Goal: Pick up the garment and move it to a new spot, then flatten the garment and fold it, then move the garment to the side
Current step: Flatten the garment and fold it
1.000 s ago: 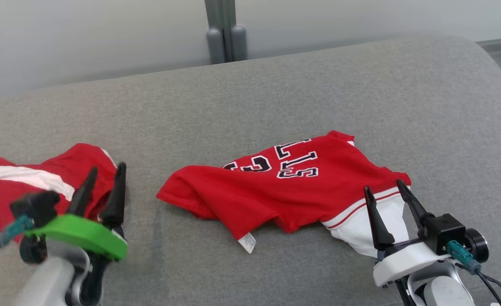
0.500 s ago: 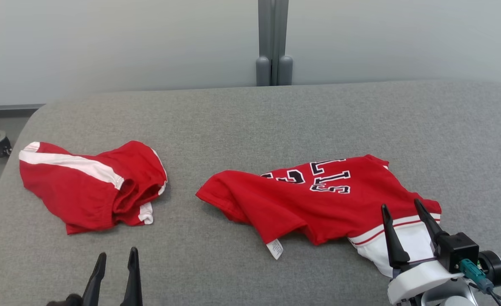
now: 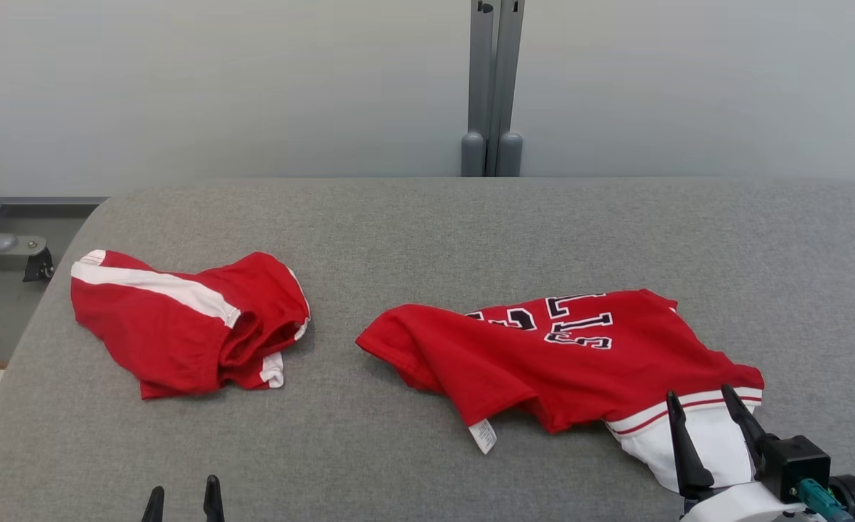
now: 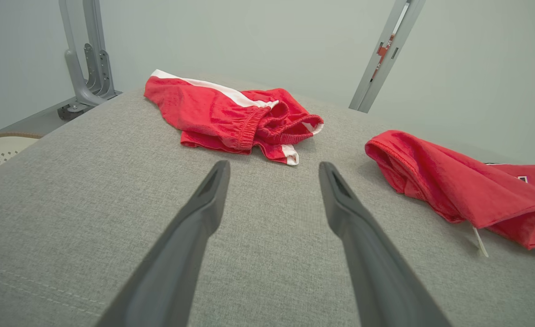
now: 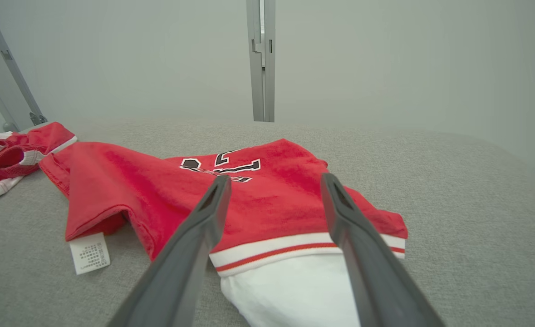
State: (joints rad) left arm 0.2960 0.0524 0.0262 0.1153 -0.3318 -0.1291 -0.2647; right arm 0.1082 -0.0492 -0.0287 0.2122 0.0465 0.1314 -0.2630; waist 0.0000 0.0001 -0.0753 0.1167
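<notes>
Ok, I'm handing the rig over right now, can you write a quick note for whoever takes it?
Left gripper: open, empty, low over the grey fabric-covered table, on the near side of the red shorts with a white stripe.
Right gripper: open, empty, fingers over the white end of the red jersey with black-and-white lettering; can't tell if they touch it.
Done: nothing evident; both garments lie rumpled and apart.
Left: pick up, move, flatten, fold, set aside.
</notes>
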